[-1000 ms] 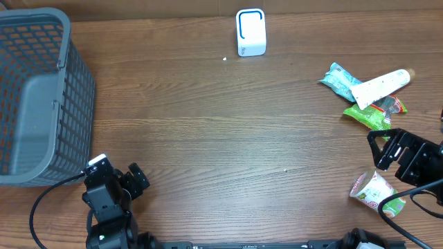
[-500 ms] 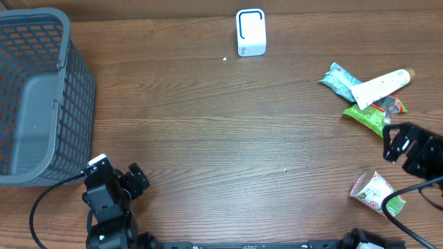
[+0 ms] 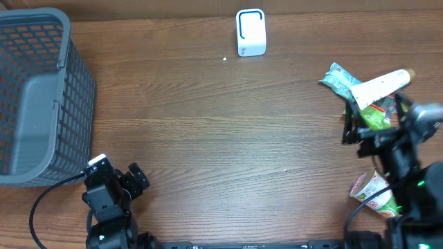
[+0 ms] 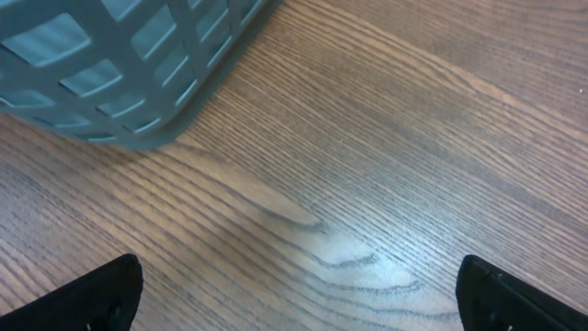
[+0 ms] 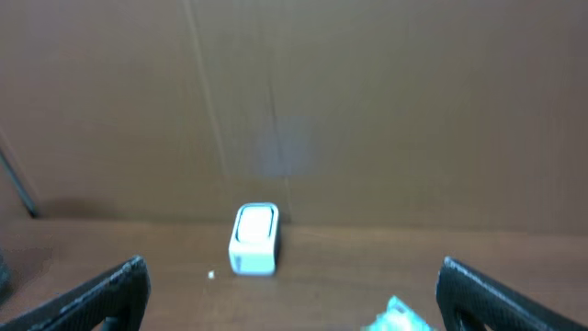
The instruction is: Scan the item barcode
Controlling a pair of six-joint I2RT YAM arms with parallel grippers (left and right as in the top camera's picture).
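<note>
White and slanted, the tube [image 3: 379,86] lies across a teal packet [image 3: 338,76] and a green packet [image 3: 367,116] at the right side of the desk [image 3: 221,138]. Your right gripper [image 3: 376,116], fingers spread wide, is held level, high above the desk. The left gripper [image 3: 137,180], also spread, is well apart. The scanner [image 3: 250,32] stands at the far edge, left of the pile.

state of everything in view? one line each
Grey plastic mesh basket: upright, nothing visible inside.
White box-shaped scanner with blue outline: standing at the far table edge.
White plastic tube: lying across the packets.
Teal foil packet: flat, partly under the tube.
Green packet: flat, partly hidden by the right arm.
White-and-red cup-shaped pack: on its side.
Left gripper: open, empty.
Right gripper: open, empty.
</note>
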